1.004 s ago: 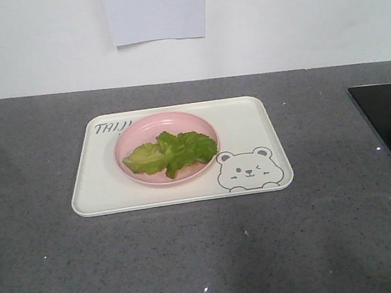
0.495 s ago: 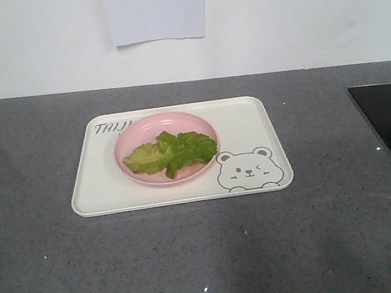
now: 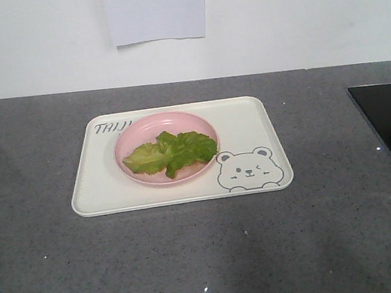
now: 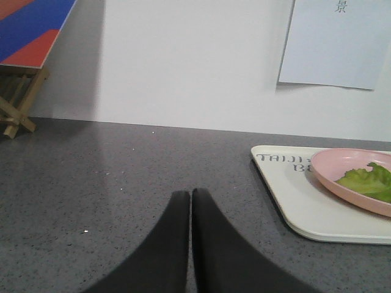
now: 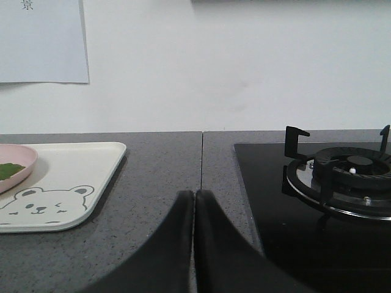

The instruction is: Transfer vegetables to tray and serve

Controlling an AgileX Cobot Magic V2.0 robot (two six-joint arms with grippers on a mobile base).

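Broadly, a speckled dark grey countertop [image 3: 194, 260] fills the scene, backed by a white wall [image 3: 293, 15] with a pale sheet of paper [image 3: 155, 9] taped to it. At the counter's right edge sits a black glass hob [image 5: 317, 207] with a gas burner [image 5: 351, 174] under a black pan support.

Toward the back middle of the counter lies the tray [image 3: 249, 122], a cream-white rectangle with rounded corners, grey lettering at its back-left corner and a winking bear face [image 3: 249, 169] drawn at its front-right corner. On the tray's left-centre stands a round pink plate [image 3: 138, 135], covering part of the lettering. The vegetables [image 3: 171, 153] lie inside that plate: crinkly, glossy lettuce leaves, paler yellow-green at the left end and deeper green toward the right, reaching the plate's right rim.

The left gripper [image 4: 191, 201] rests low over the counter left of the tray, its two dark fingers pressed together with nothing between them. The right gripper [image 5: 194, 204] is likewise closed and empty, between the tray and the hob.
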